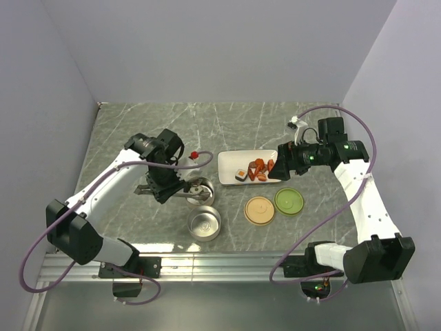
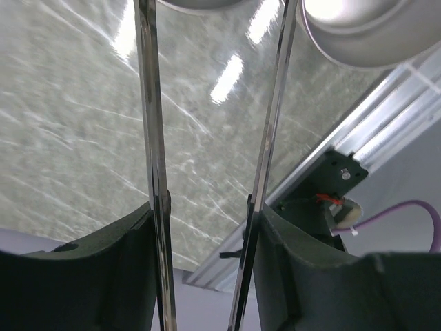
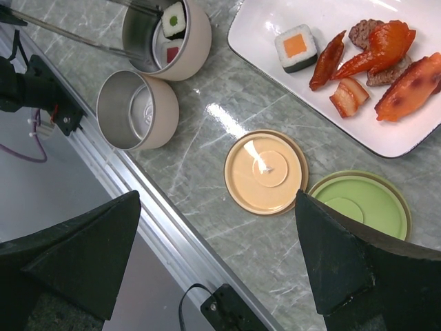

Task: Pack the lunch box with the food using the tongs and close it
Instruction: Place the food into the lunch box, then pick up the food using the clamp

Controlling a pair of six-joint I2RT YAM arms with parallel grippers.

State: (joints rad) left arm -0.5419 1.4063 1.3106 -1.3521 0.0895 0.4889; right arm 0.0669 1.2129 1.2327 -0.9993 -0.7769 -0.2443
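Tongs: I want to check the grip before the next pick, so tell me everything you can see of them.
The long slim silver metal tongs are two thin, shiny flat arms, standing apart rather than squeezed together. The left end effector grips them, one dark finger pressed on the outside of each arm. Their tips reach into the round steel container that holds two sushi-like blocks.

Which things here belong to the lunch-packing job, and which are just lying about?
In the job: tongs, food, white plate, tin holding two pieces, empty tin, tan lid, green lid.
Lying about: nothing.
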